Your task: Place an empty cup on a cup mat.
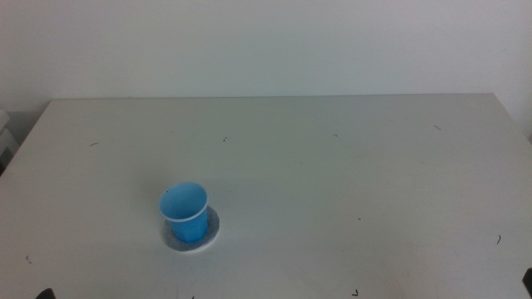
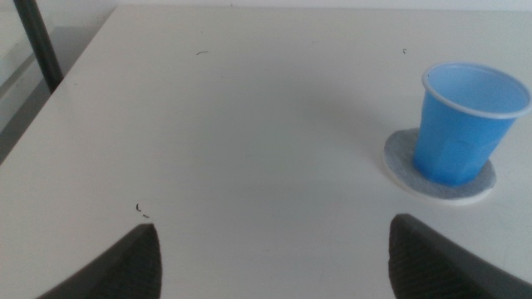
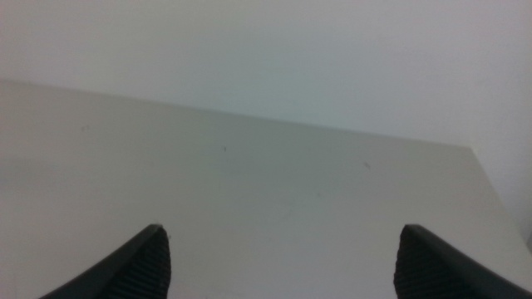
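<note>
The blue cup (image 1: 185, 213) stands upright and empty on the grey cup mat (image 1: 209, 235), at the front left of the table in the middle view. In the left wrist view the cup (image 2: 461, 124) rests on the cup mat (image 2: 401, 156) with the white edge showing around its base. My left gripper (image 2: 274, 249) is open, pulled back from the cup and holding nothing. My right gripper (image 3: 283, 262) is open over bare table, far from the cup. Neither arm shows in the middle view apart from dark tips (image 1: 43, 294) at the bottom left and the lower right edge.
The white table (image 1: 332, 166) carries a few small dark specks. A dark post (image 2: 37, 41) stands beyond the table's edge in the left wrist view. A pale wall runs behind the table's far edge.
</note>
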Tool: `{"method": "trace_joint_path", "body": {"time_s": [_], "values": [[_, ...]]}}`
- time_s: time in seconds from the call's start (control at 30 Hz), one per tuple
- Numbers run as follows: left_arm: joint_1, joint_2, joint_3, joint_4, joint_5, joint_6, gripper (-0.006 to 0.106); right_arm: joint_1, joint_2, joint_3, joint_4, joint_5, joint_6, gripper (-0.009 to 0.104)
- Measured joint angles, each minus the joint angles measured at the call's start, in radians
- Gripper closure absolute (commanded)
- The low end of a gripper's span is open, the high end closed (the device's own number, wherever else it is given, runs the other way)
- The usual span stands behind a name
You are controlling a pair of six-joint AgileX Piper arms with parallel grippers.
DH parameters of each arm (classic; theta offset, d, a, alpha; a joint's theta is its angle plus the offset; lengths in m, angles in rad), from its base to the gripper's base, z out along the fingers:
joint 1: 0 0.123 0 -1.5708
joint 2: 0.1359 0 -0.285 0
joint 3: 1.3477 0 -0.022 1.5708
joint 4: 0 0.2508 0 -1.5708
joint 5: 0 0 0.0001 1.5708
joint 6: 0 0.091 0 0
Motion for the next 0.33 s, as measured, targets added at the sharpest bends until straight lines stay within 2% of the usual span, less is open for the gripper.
{"method": "trace_joint_path", "body": {"time_s": [0.33], "values": [[0.000, 0.000, 0.000, 0.000, 0.000, 0.000, -0.005, 0.000, 0.000, 0.070, 0.015, 0.038, 0.000, 0.012]]}}
